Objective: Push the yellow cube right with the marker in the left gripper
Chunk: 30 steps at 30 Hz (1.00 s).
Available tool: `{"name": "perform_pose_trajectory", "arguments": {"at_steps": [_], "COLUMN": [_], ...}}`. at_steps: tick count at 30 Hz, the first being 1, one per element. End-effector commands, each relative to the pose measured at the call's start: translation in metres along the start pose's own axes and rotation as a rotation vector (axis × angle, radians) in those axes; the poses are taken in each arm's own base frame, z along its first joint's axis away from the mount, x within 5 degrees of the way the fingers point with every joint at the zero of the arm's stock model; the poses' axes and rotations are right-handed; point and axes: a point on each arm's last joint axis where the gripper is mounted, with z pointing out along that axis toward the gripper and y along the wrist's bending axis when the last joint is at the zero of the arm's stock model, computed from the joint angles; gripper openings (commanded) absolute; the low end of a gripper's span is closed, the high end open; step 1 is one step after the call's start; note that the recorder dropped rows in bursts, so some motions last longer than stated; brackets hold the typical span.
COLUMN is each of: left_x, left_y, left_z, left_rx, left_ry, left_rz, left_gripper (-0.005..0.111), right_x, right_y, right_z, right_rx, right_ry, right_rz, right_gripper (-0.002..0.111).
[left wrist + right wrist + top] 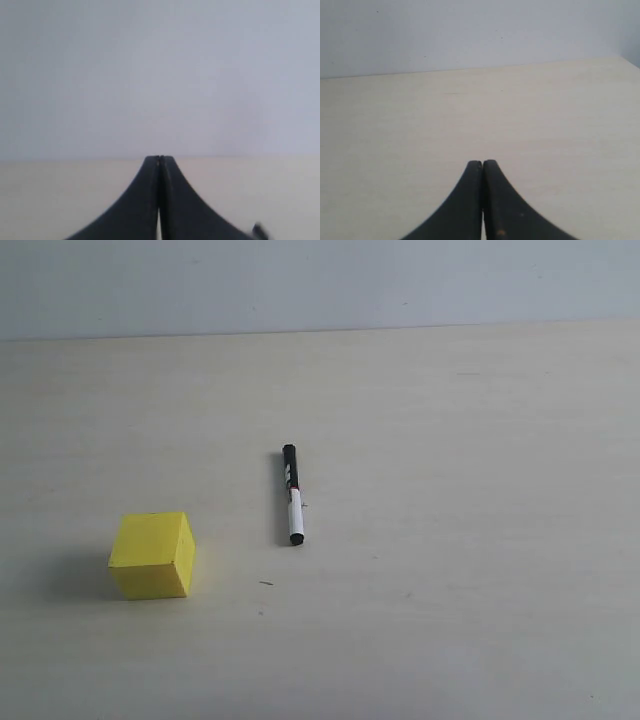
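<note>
The yellow cube rests on the pale table at the left front of the exterior view. The marker lies flat on the table to the cube's right, black cap end away from the camera, white barrel end nearer. No gripper touches either. Neither arm shows in the exterior view. In the left wrist view my left gripper is shut with nothing between its fingers, facing a bare wall. My right gripper is shut too, empty, over bare tabletop. The cube is out of both wrist views; the marker's dark end shows blurred at the lower right of the left one.
The light wooden table meets a pale grey wall at the back. A small dark fleck lies between cube and marker. A dark blurred object shows at the frame edge in the left wrist view.
</note>
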Motion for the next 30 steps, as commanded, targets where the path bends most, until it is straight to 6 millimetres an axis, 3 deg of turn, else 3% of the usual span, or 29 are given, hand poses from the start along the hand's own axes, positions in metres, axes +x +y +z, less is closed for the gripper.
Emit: {"name": "perform_pose_trajectory", "arguments": {"at_steps": [1, 3, 5, 8, 11, 15, 17, 20, 23, 25, 27, 29, 30], "left_x": [-0.042, -0.061, -0.086, -0.117, -0.162, -0.179, -0.168, -0.108, -0.057, -0.034, -0.020, -0.011, -0.009], "left_y": [-0.010, -0.017, -0.032, -0.047, -0.041, -0.031, -0.025, -0.020, -0.022, -0.035, -0.051, -0.065, -0.073], "left_z": [-0.011, -0.026, -0.047, -0.059, -0.037, 0.025, 0.073, 0.144, 0.178, 0.192, 0.202, 0.213, 0.221], "left_rx": [0.177, 0.306, 0.479, 0.559, 0.393, 0.256, 0.221, 0.194, 0.206, 0.369, 0.502, 0.510, 0.469], "left_ry": [-0.463, -0.707, -0.936, -1.034, -0.970, -0.643, -0.420, -0.027, 0.230, 0.352, 0.554, 0.769, 0.821], "left_rz": [-0.241, -0.255, -0.120, 0.094, 0.133, 0.046, -0.055, -0.332, -0.433, -0.363, -0.339, -0.272, -0.339], "left_gripper": [0.000, 0.000, 0.000, 0.000, 0.000, 0.000, 0.000, 0.000, 0.000, 0.000, 0.000, 0.000, 0.000], "right_x": [0.000, 0.000, 0.000, 0.000, 0.000, 0.000, 0.000, 0.000, 0.000, 0.000, 0.000, 0.000, 0.000], "right_y": [0.000, 0.000, 0.000, 0.000, 0.000, 0.000, 0.000, 0.000, 0.000, 0.000, 0.000, 0.000, 0.000], "right_z": [0.000, 0.000, 0.000, 0.000, 0.000, 0.000, 0.000, 0.000, 0.000, 0.000, 0.000, 0.000, 0.000], "right_rx": [0.000, 0.000, 0.000, 0.000, 0.000, 0.000, 0.000, 0.000, 0.000, 0.000, 0.000, 0.000, 0.000], "right_ry": [-0.007, -0.007, -0.007, -0.007, -0.007, -0.007, -0.007, -0.007, -0.007, -0.007, -0.007, -0.007, -0.007], "right_rz": [-0.009, -0.009, -0.009, -0.009, -0.009, -0.009, -0.009, -0.009, -0.009, -0.009, -0.009, -0.009, -0.009], "right_gripper": [0.000, 0.000, 0.000, 0.000, 0.000, 0.000, 0.000, 0.000, 0.000, 0.000, 0.000, 0.000, 0.000]}}
